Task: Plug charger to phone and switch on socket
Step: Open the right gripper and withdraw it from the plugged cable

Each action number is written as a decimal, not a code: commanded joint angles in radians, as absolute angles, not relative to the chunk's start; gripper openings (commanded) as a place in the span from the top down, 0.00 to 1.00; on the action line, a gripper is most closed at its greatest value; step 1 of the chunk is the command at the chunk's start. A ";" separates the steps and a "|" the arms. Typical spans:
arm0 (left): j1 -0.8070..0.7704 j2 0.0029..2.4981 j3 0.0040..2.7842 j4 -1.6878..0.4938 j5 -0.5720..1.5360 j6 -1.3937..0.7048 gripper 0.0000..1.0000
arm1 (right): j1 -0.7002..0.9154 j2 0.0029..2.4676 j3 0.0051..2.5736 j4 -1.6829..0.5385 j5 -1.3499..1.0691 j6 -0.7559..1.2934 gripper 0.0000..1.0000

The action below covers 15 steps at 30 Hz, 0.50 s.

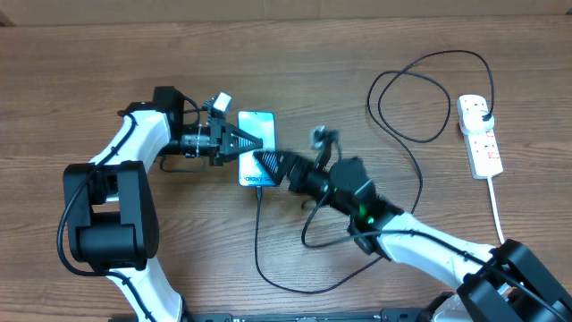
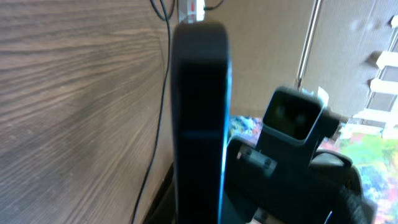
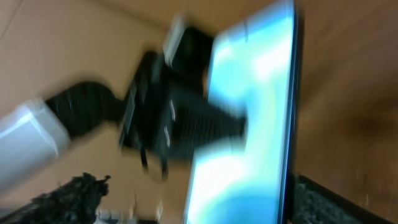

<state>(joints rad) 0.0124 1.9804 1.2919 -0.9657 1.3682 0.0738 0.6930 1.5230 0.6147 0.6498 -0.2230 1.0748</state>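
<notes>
Phone (image 1: 261, 125) clamped in left gripper (image 1: 243, 141); right gripper (image 1: 264, 163) at its lower end, grip unclear; charger (image 1: 257, 233) trailing below

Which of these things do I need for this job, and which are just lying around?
Job: phone, charger, socket.
Just there: the socket's white cord, the wooden table.

Lit blue-white phone (image 1: 257, 143) mid-surface; thin black charger cable (image 1: 257, 228) trailing from its 6 o'clock edge, looping toward white socket (image 1: 481, 136) at 3 o'clock, black plug (image 1: 483, 109) on it.
</notes>
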 commanded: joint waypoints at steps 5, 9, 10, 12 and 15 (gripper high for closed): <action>0.004 1.963 1.290 -0.963 1.387 0.082 0.96 | 0.695 1.509 0.637 0.419 -0.242 1.065 0.00; 0.004 1.963 1.290 -0.946 1.387 0.082 0.96 | 0.695 1.509 0.637 0.244 -0.240 1.065 0.00; 0.004 1.963 1.290 -0.940 1.387 0.082 0.96 | 0.694 1.509 0.637 0.203 -0.237 1.065 0.00; 0.004 1.963 1.290 -0.938 1.386 0.082 0.96 | 0.694 1.509 0.637 0.127 -0.230 1.065 0.00; 0.004 1.963 1.290 -0.938 1.384 0.082 0.96 | 0.694 1.509 0.636 0.023 -0.218 1.065 0.00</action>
